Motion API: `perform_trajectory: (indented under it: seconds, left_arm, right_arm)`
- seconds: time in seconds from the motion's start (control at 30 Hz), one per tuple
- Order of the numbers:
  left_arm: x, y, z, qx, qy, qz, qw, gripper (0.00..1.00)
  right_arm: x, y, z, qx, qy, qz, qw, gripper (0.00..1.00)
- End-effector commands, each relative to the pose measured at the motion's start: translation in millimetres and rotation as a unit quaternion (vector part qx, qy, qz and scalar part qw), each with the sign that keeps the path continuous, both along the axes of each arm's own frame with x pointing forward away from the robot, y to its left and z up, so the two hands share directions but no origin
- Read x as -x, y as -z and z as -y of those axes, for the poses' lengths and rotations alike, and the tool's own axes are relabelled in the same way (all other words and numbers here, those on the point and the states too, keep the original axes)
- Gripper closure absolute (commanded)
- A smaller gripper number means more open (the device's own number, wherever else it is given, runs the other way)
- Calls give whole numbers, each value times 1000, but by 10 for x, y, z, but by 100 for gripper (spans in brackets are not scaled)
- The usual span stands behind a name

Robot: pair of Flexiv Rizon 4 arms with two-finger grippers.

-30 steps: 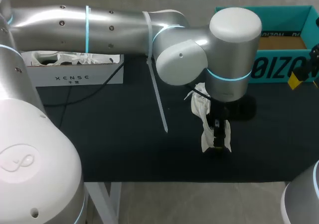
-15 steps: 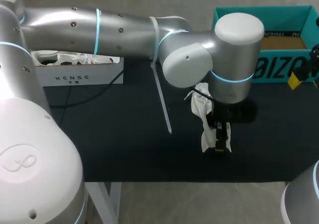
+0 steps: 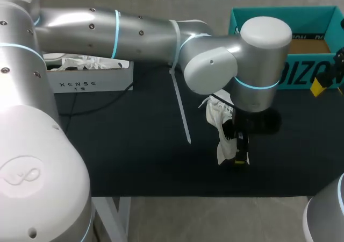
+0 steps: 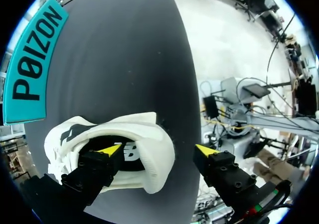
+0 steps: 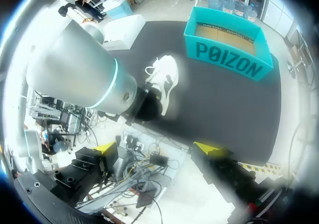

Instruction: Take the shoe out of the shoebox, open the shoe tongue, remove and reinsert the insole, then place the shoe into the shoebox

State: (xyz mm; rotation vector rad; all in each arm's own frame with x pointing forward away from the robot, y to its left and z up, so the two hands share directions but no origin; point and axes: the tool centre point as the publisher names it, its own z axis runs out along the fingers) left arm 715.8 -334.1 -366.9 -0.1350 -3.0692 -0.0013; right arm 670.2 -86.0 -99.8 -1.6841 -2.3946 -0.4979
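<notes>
Sneaker (image 4: 149, 129), white with dark markings, was seen standing upright on the black mat (image 3: 134, 145), outside the teal shoebox (image 3: 306, 74) and near it. The shoebox stood open at the far right of the table, its brown cardboard floor exposed. The left arm (image 3: 161, 32) was stretched across the table from the left, and the left gripper (image 4: 158, 150) was lowered over the sneaker. Its jaws were spread apart: one finger (image 4: 97, 169) was set inside the shoe's opening, while the other was held clear of the outer side, apart from the upper. The right gripper (image 5: 155, 147) was held high, well away from the sneaker, with its jaws wide apart. A white box (image 3: 91, 83) holding crumpled paper (image 3: 80, 63) was placed at the far left.
</notes>
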Motion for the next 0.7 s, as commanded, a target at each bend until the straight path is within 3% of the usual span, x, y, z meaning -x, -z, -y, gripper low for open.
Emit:
perform_trajectory:
  seconds: [0.03,0.07,0.1,0.13,0.7]
  left_arm:
    - [-10,28,38,-8,-1,-2,1000,69]
    - [-9,29,38,-9,-2,-2,1000,69]
    - [-7,32,36,-9,-2,-3,1000,98]
    - [-5,35,28,-13,-4,-1,1000,100]
    - [45,-84,-51,-8,8,0,1000,100]
  right_arm:
    - [-22,-2,-6,1,0,-2,1000,0]
    - [-22,-2,-6,1,0,-2,1000,0]
    - [-22,-2,-6,1,0,-2,1000,0]
    - [-22,-2,-6,1,0,-2,1000,0]
    - [-22,-2,-6,1,0,-2,1000,0]
